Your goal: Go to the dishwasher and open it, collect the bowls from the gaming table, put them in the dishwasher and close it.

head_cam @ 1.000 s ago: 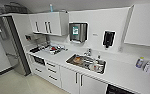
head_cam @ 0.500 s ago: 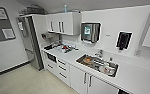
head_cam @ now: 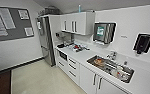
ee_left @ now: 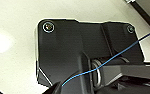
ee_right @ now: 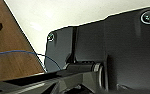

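a small kitchen with white walls [head_cam: 13,53] and a pale floor [head_cam: 38,80]. a white counter [head_cam: 91,56] runs along the wall, with a steel sink [head_cam: 111,67] set in it. white wall cupboards [head_cam: 77,22] hang above. a tall steel fridge [head_cam: 46,42] stands at the far end, near a grey noticeboard [head_cam: 9,23].

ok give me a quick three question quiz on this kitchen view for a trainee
1. True or false: the sink is set into the white counter.
2. What stands at the far end of the counter, beside the noticeboard wall? A) a tall steel fridge B) a table C) a chair
3. Fill in: the wall cabinets above the counter are ____ in colour.

Key: 1 true; 2 A, the fridge; 3 white.
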Motion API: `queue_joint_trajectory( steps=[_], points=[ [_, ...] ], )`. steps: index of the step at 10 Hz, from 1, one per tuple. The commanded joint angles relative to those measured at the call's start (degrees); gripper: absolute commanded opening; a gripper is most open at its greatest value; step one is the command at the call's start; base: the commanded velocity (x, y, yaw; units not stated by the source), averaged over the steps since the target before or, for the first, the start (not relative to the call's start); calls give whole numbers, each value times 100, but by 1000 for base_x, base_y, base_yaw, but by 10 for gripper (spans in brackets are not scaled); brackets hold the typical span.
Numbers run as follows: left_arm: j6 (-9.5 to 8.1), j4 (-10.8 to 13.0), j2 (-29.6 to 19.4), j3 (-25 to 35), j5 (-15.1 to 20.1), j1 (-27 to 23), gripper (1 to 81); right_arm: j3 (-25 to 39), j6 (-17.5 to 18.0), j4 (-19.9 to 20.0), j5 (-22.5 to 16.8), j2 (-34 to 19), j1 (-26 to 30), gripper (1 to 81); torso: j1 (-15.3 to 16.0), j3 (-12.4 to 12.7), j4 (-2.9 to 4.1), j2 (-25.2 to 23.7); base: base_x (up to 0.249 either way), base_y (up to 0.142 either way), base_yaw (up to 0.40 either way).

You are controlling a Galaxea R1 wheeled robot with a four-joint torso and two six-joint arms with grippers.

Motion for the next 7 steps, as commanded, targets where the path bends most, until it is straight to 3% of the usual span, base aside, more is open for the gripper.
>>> queue_joint_trajectory(
  steps=[1, 7],
  points=[
    [14, 39, -66, 22, 246, -204, 811, 53, -26, -96, -164, -40, 264, 811, 0, 0, 0, 0, 0, 0, 340],
    [14, 39, -66, 4, 246, -195, 811, 53, -26, -96, -164, -49, 273, 811, 0, 0, 0, 0, 0, 0, 340]
  ],
)
